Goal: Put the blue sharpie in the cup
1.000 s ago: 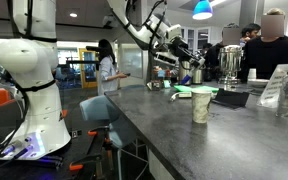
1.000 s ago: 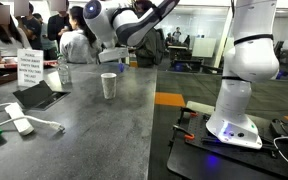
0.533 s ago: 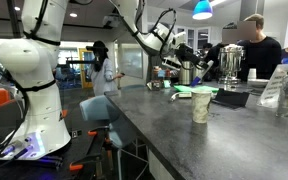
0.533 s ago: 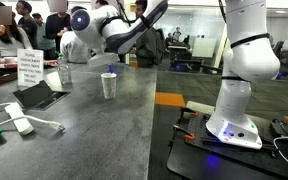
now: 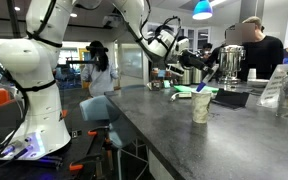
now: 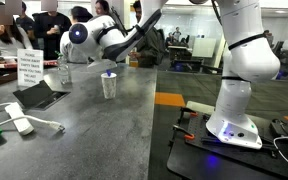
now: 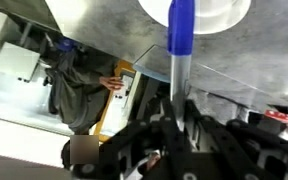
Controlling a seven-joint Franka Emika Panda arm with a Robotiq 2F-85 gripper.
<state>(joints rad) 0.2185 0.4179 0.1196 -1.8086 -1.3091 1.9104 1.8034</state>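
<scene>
Blue sharpie (image 7: 180, 35): slim, glossy plastic, clamped by its grey barrel in the gripper (image 7: 179, 115), blue end leading. Its long axis runs straight out from the fingers to the mouth of the cup (image 7: 219, 10); whether it is inside the rim is unclear. Cup is smooth cream paper with a round rim, upright on the speckled grey counter (image 6: 94, 135).

counter (image 5: 154, 125): grey stone | lamp (image 5: 202, 9): blue pendant | chair (image 5: 96, 110): blue, beside counter
</scene>
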